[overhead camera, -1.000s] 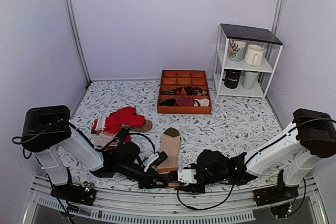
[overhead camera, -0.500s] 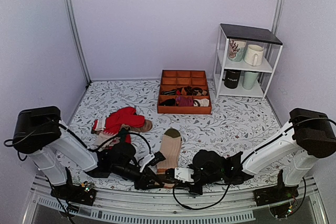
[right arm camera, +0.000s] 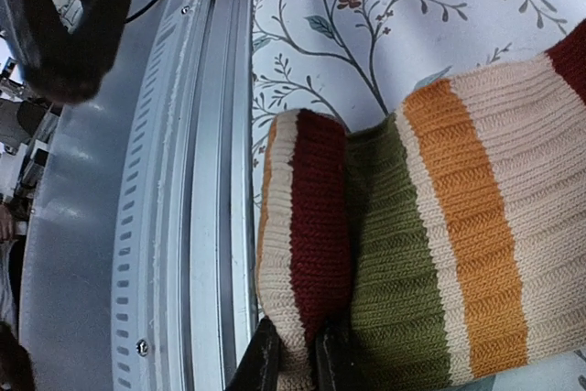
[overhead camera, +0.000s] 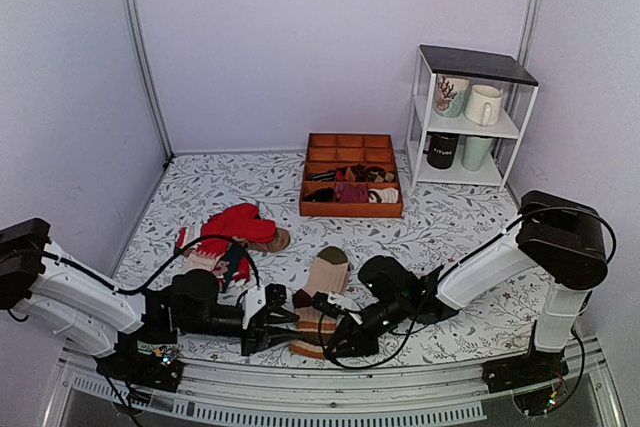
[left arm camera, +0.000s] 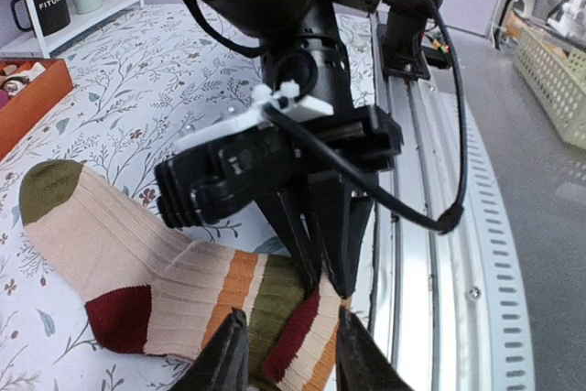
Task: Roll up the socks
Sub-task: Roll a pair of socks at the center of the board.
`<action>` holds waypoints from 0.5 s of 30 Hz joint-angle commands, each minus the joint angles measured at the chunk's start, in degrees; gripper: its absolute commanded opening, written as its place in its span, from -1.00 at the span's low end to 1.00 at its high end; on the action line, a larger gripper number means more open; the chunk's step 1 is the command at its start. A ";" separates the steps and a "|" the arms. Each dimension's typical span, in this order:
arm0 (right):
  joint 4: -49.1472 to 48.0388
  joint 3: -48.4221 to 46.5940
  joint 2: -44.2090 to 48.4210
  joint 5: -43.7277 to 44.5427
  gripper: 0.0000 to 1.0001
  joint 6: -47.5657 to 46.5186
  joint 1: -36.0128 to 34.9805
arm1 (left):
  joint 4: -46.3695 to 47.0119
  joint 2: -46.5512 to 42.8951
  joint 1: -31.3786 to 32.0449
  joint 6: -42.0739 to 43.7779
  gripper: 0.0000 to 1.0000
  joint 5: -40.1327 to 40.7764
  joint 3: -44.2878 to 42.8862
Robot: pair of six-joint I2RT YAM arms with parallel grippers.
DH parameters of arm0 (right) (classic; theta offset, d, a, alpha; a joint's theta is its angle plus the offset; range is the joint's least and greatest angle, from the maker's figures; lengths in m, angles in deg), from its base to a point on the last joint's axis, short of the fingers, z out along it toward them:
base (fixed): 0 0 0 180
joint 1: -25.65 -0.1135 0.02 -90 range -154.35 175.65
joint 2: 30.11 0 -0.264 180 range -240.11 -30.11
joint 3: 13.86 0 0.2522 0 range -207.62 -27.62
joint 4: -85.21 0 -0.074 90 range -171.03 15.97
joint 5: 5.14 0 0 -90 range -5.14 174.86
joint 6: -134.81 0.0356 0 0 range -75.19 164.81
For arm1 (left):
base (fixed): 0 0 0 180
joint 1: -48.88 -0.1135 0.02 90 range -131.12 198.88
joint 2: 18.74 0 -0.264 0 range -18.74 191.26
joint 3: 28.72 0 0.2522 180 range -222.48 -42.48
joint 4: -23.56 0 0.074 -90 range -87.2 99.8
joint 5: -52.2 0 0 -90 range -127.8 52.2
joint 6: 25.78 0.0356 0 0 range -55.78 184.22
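The socks (overhead camera: pixel 323 279) lie near the table's front edge, olive toe pointing away, with the striped cuff end folded over. In the left wrist view the socks (left arm camera: pixel 110 244) run from the olive toe to the stripes. My left gripper (left arm camera: pixel 288 352) has its fingers (left arm camera: pixel 229 354) open above the folded striped end. My right gripper (left arm camera: pixel 334 283) comes from the opposite side and pinches the fold. In the right wrist view my right gripper (right arm camera: pixel 298 361) is shut on the cream and maroon cuff edge of the socks (right arm camera: pixel 439 226). From above, the left gripper (overhead camera: pixel 288 319) and right gripper (overhead camera: pixel 336 337) meet at the near end.
Bright red socks (overhead camera: pixel 236 226) lie left of the pair. An orange divided tray (overhead camera: pixel 350 213) with small sock bundles stands behind. A white shelf (overhead camera: pixel 420 117) with mugs is at the back right. The metal rail (overhead camera: pixel 330 399) runs just in front of the grippers.
The left gripper has moved up. The cuff end of the socks still reaches toward the front edge, and the pair looks about as long as before.
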 commanded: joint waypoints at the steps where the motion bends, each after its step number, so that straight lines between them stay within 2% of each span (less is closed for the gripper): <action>1: 14.19 0.06 -4.47 -2.76 -0.74 3.32 1.58 | 4.56 5.75 0.92 5.84 -0.33 -1.16 0.78; 8: 17.50 -0.77 -4.90 -4.58 -0.74 2.25 1.96 | 13.58 14.68 2.34 6.43 0.00 0.38 1.77; 15: 18.84 -1.16 -5.69 -4.75 -0.75 1.63 2.03 | 12.60 20.84 2.92 7.99 0.04 -0.57 -2.53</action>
